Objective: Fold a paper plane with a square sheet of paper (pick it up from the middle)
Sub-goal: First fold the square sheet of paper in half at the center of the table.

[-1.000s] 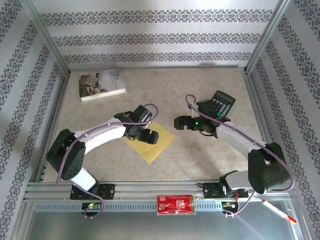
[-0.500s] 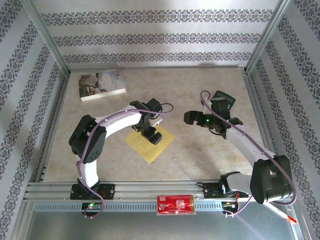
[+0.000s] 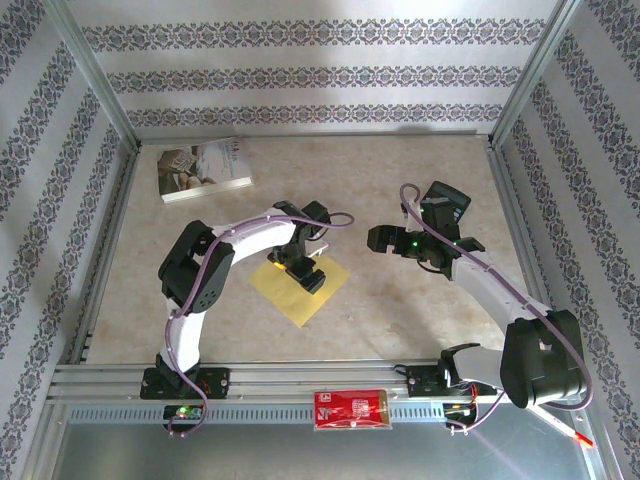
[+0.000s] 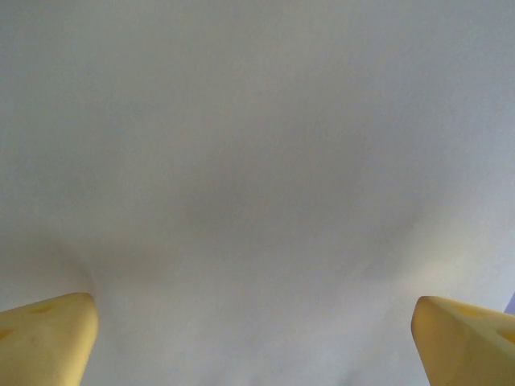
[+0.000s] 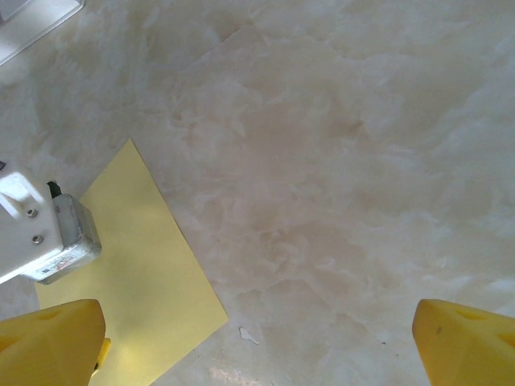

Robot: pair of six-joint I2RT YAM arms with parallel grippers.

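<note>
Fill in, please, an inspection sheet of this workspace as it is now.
Surface: beige marbled table, flat.
Job's things: square sheet of paper, yellow, lying flat, not yet folded.
Clutter: book at far left; calculator partly behind the right arm; red packet on the front rail; pen at near right.
Grippers: left gripper open, low over the sheet's middle, contact unclear; right gripper open, above bare table right of the sheet.
Cables: purple cables run along both arms.
Surroundings: patterned walls, metal frame posts.
</note>
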